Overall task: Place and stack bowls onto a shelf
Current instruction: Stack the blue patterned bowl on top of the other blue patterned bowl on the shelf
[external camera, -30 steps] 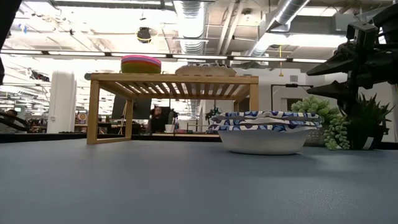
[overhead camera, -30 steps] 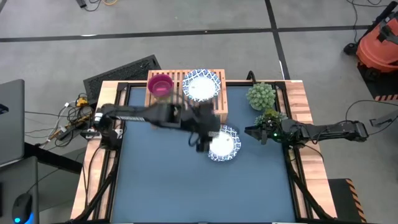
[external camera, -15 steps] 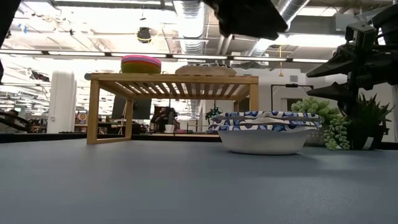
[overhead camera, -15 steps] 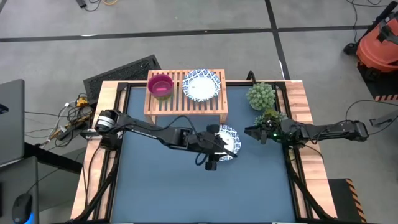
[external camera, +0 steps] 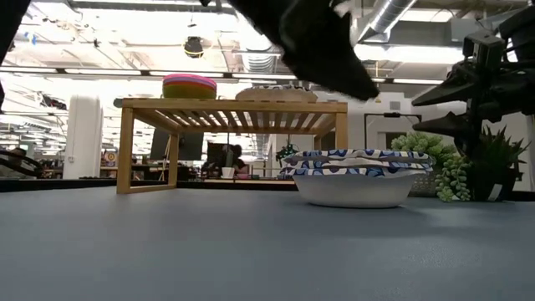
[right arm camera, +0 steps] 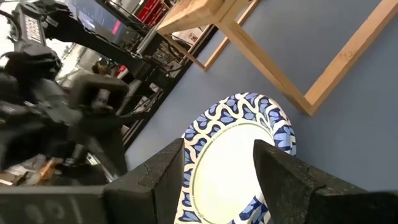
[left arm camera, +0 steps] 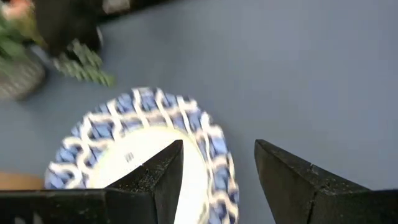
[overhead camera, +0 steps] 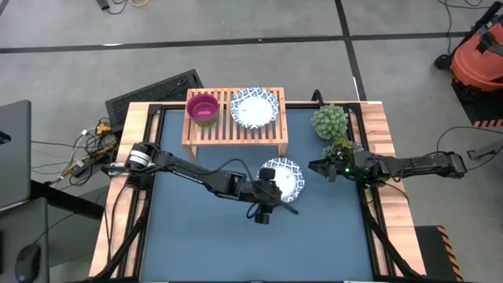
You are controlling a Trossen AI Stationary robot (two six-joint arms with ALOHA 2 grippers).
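The left gripper (overhead camera: 271, 182) hangs over the centre of the high view with its fingers (left arm camera: 163, 171) part open and holding nothing, one finger above the near rim of a white bowl with a blue patterned rim (overhead camera: 284, 178), which sits on the blue table (overhead camera: 196, 236) just right of centre. In the low view that bowl (external camera: 355, 176) stands right of centre with its rim free all round, and bare mat stretches across the whole lower part of the frame. The shelf (overhead camera: 234, 136) stands at the top centre of the high view, against the table's far edge, apart from the bowl on the mat. On its slats a magenta bowl (overhead camera: 203, 108) sits at the left end and a second white patterned bowl (overhead camera: 255, 107) at the right end. The right gripper (overhead camera: 317, 167) waits at the right edge of the table beside two potted plants (overhead camera: 330, 120), its fingers (right arm camera: 158, 180) set apart and empty.
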